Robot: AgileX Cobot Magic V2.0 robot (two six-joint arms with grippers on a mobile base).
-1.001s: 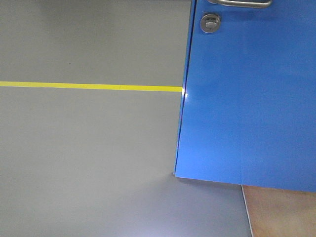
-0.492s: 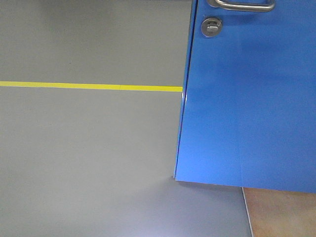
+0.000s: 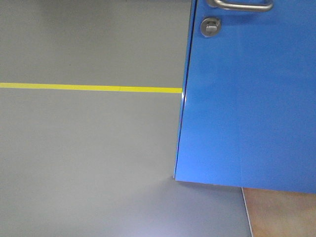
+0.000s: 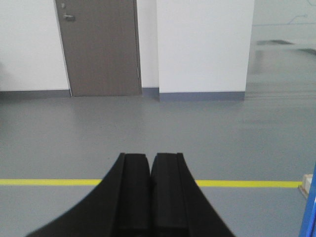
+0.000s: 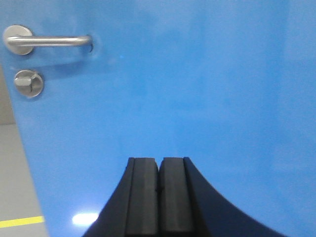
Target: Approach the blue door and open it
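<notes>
The blue door [image 3: 247, 108] fills the right of the front view, its free edge angled over the grey floor. Its silver lever handle [image 3: 242, 5] and round thumb-turn lock [image 3: 210, 25] sit at the top. In the right wrist view the door [image 5: 197, 89] fills the frame, with the lever [image 5: 49, 41] and lock [image 5: 28, 83] at upper left. My right gripper [image 5: 160, 160] is shut, empty, pointing at the bare panel below and right of the handle. My left gripper [image 4: 150, 155] is shut and empty, facing open floor.
A yellow floor line [image 3: 89, 88] runs across the grey floor to the door's edge. A wooden board [image 3: 281, 212] lies under the door's lower right. Far ahead in the left wrist view stand a brown door [image 4: 101, 47] and white walls [image 4: 205, 44].
The view has barely shifted: the yellow line and the door's lock sit almost where they did a second ago. Both grippers' earlier states are not shown.
</notes>
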